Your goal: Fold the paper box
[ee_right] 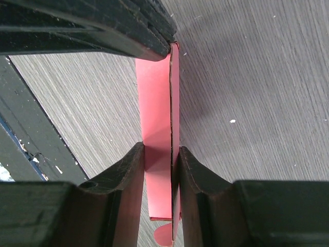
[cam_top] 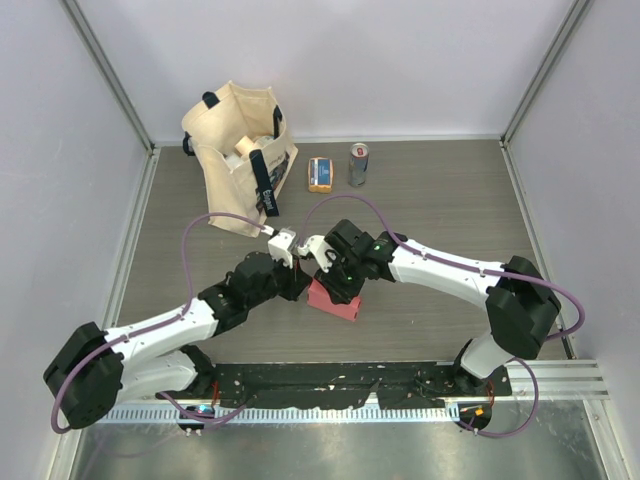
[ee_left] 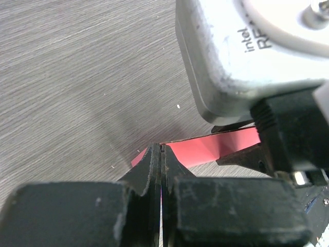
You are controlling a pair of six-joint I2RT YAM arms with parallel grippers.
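Paper box [cam_top: 338,302] sits mid-surface, just ahead of the two arm bases, and both hands meet over it. It stands as a low pinkish-red block with a flap end showing.

Right hand [ee_right: 159,152]: clamped on the box, one finger pressed flat on each side wall and the card standing edge-up between them. A rounded tab shows below the fingers.

Left hand [ee_left: 162,154]: fingers pressed fully together, tips right at the box's edge. A thin pink sliver sits in the seam between them, so it looks pinched on a card edge. From the right wrist view, those fingers [ee_right: 103,31] meet the far end of the box.

Occlusion:
- From above, both wrists cover most of the box. Its whole near long side is visible.
- In the left wrist view, the right arm's grey camera housing [ee_left: 247,46] fills the upper right and hides all but a strip of the box.

Other things on the surface [cam_top: 450,200]:
- A beige tote bag [cam_top: 235,160] stands far left, open-topped with dark straps.
- An orange-and-blue packet [cam_top: 320,174] and a small can [cam_top: 358,164] sit side by side just right of the bag.
- All three are well apart from the box, with bare wood-grain between.

A purple cable [cam_top: 215,218] loops off the left arm toward the bag's base. I cannot tell whether it touches the bag.
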